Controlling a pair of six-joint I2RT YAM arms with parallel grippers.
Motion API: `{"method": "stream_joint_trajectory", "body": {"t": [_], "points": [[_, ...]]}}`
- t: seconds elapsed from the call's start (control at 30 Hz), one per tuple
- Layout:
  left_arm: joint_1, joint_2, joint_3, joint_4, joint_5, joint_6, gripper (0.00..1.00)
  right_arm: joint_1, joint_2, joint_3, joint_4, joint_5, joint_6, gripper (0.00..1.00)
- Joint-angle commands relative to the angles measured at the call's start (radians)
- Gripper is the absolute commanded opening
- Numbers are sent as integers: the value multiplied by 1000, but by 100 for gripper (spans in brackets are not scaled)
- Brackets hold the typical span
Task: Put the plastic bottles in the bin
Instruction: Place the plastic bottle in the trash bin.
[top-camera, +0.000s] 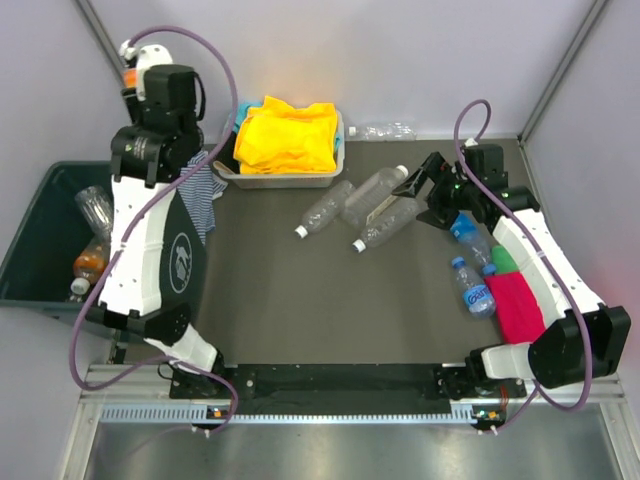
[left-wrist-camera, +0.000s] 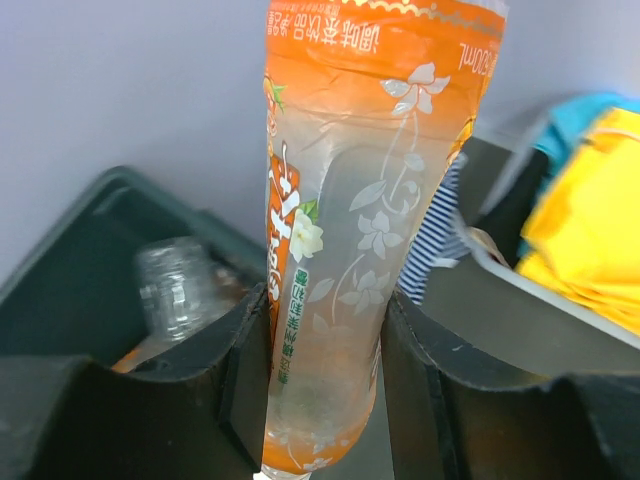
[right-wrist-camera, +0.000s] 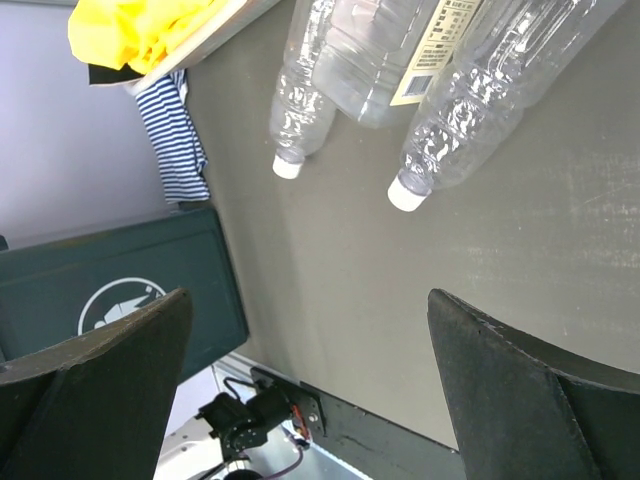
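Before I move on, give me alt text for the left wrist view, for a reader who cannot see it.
The left hand grips an orange-labelled bottle between its fingers. Behind it on the left sits the dark green bin holding a clear bottle; on the right, a tray of yellow cloth.

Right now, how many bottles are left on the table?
6 sure: three clear bottles clustered mid-table, a clear bottle at the back, two blue-labelled bottles beside the right arm. A green thing there may be a seventh; the arm could hide more.
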Motion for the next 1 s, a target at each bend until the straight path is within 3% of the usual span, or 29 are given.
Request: {"method": "stream_joint_trajectory", "body": {"t": [0.0, 0.27, 0.3, 0.33, 0.47, 0.6, 0.73, 0.87, 0.97], "points": [[43, -96, 6, 3, -106, 19, 45, -12, 6, 32, 28, -24, 4, 99], [74, -254, -155, 97, -238, 48, 53, -12, 44, 63, 36, -54, 4, 99], [80, -281, -204, 100, -252, 48, 57, -10, 49, 68, 36, -59, 2, 99], [86, -292, -224, 100, -255, 47, 69, -12, 52, 71, 37, -62, 4, 99], [124, -317, -273, 44, -235, 7, 99, -10, 70, 82, 39, -79, 1, 99], [126, -318, -261, 17, -160, 4, 99, -12, 81, 100, 25, -73, -9, 99], [126, -311, -221, 25, 25, 26, 99, -10, 82, 102, 18, -64, -16, 99], [125, -297, -219, 46, 380, 70, 99, -10, 78, 100, 1, -45, -29, 99], [112, -266, -244, 65, 547, 62, 99, -12, 66, 100, -18, -10, -44, 99]]}}
